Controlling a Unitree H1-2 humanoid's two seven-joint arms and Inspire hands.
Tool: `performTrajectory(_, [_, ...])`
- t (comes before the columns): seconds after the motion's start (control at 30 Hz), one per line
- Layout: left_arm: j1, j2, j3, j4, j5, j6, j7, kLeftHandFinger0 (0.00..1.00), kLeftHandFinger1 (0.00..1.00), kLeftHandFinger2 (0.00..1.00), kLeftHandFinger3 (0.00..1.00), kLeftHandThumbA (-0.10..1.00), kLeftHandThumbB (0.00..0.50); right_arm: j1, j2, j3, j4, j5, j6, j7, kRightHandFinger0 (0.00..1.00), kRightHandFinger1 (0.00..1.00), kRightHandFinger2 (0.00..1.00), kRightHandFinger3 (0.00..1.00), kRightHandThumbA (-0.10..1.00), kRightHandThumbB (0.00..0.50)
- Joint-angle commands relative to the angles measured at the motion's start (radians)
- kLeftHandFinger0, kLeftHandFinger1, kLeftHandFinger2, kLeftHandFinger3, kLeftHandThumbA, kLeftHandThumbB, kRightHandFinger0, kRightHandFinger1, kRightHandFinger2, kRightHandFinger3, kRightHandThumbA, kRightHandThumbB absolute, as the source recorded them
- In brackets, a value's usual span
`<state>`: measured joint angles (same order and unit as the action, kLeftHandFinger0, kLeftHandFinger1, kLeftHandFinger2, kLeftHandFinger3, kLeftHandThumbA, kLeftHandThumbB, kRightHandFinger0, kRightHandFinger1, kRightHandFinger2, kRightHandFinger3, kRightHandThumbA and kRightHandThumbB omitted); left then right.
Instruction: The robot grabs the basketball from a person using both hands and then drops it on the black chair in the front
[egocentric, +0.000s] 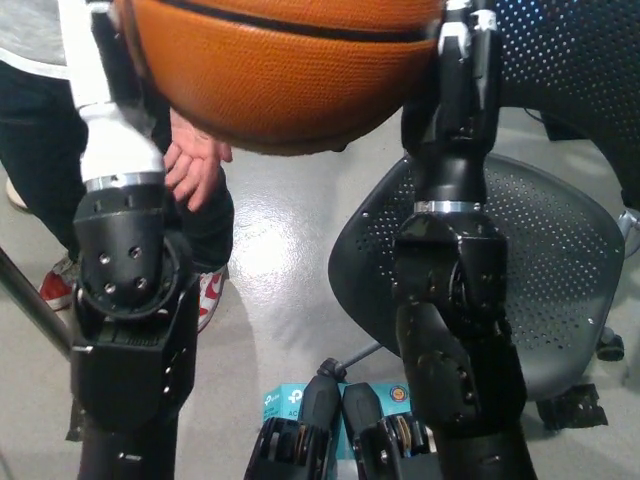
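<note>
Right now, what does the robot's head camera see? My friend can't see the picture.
A big orange basketball fills the top of the picture, pressed between the robot's white left hand and black right hand. A person's hand hangs open just below it, and a black chair waits at the right.

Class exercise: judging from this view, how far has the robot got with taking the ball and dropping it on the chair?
Handover looks done: the person's hand hangs clear below the basketball. In hand: the ball sits between the left hand and right hand. Left: dropping it on the black chair.
</note>
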<state>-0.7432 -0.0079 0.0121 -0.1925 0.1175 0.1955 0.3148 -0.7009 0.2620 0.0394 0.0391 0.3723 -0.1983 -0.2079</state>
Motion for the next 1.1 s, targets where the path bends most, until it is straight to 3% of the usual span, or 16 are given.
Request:
performTrajectory(0.0, [-0.118, -0.067, -0.126, 0.035, 0.035, 0.018, -0.100, 1.00, 1.00, 1.00, 1.00, 1.00, 0.167, -0.121, 0.054, 0.060, -0.022, -0.006, 0.116, 0.056, 1.00, 1.00, 1.00, 1.00, 1.00, 0.286])
performTrajectory(0.1, [-0.166, -0.090, -0.137, 0.143, 0.040, -0.022, -0.092, 1.00, 1.00, 1.00, 1.00, 1.00, 0.142, -0.142, 0.023, 0.007, -0.002, 0.050, 0.115, 0.057, 1.00, 1.00, 1.00, 1.00, 1.00, 0.307])
performTrajectory(0.23, [-0.211, -0.104, -0.154, 0.234, 0.042, -0.021, -0.095, 1.00, 1.00, 1.00, 1.00, 1.00, 0.141, -0.157, -0.006, -0.034, 0.023, 0.054, 0.109, 0.042, 1.00, 1.00, 1.00, 1.00, 1.00, 0.299])
performTrajectory(0.27, [-0.225, -0.096, -0.174, 0.261, 0.077, -0.031, -0.090, 1.00, 1.00, 1.00, 1.00, 1.00, 0.093, -0.162, -0.013, -0.047, 0.034, 0.069, 0.108, 0.045, 1.00, 1.00, 1.00, 1.00, 1.00, 0.303])
performTrajectory(0.3, [-0.269, -0.099, -0.196, 0.351, 0.097, -0.053, -0.096, 1.00, 1.00, 1.00, 1.00, 1.00, 0.083, -0.178, -0.026, -0.099, 0.064, 0.142, 0.103, 0.043, 1.00, 1.00, 1.00, 1.00, 1.00, 0.316])
performTrajectory(0.4, [-0.273, -0.096, -0.202, 0.360, 0.093, -0.060, -0.088, 1.00, 1.00, 1.00, 1.00, 1.00, 0.080, -0.180, -0.024, -0.106, 0.067, 0.143, 0.105, 0.048, 1.00, 1.00, 1.00, 1.00, 1.00, 0.317])
performTrajectory(0.43, [-0.335, -0.121, -0.209, 0.486, 0.097, -0.067, -0.079, 1.00, 1.00, 1.00, 1.00, 1.00, 0.117, -0.199, -0.055, -0.155, 0.103, 0.179, 0.080, 0.052, 1.00, 1.00, 1.00, 1.00, 1.00, 0.312])
performTrajectory(0.5, [-0.373, -0.143, -0.210, 0.588, 0.105, -0.096, -0.059, 1.00, 1.00, 1.00, 1.00, 1.00, 0.102, -0.212, -0.081, -0.188, 0.139, 0.202, 0.067, 0.070, 1.00, 1.00, 1.00, 1.00, 1.00, 0.304])
performTrajectory(0.6, [-0.413, -0.169, -0.185, 0.698, 0.071, -0.139, -0.057, 1.00, 1.00, 1.00, 1.00, 1.00, 0.121, -0.214, -0.112, -0.200, 0.169, 0.195, 0.066, 0.083, 1.00, 1.00, 1.00, 1.00, 1.00, 0.291])
performTrajectory(0.8, [-0.481, -0.203, -0.143, 0.893, 0.031, -0.234, -0.056, 1.00, 1.00, 1.00, 1.00, 1.00, 0.142, -0.212, -0.146, -0.225, 0.194, 0.207, 0.114, 0.043, 1.00, 1.00, 1.00, 1.00, 1.00, 0.310])
performTrajectory(0.9, [-0.534, -0.229, -0.122, 1.048, 0.015, -0.260, -0.048, 1.00, 1.00, 1.00, 1.00, 1.00, 0.133, -0.213, -0.178, -0.252, 0.252, 0.226, 0.111, 0.059, 1.00, 1.00, 1.00, 1.00, 1.00, 0.267])
performTrajectory(1.07, [-0.585, -0.245, -0.106, 1.237, 0.017, -0.345, -0.014, 1.00, 1.00, 1.00, 1.00, 1.00, 0.154, -0.200, -0.196, -0.275, 0.308, 0.261, 0.107, 0.095, 1.00, 1.00, 1.00, 1.00, 1.00, 0.251])
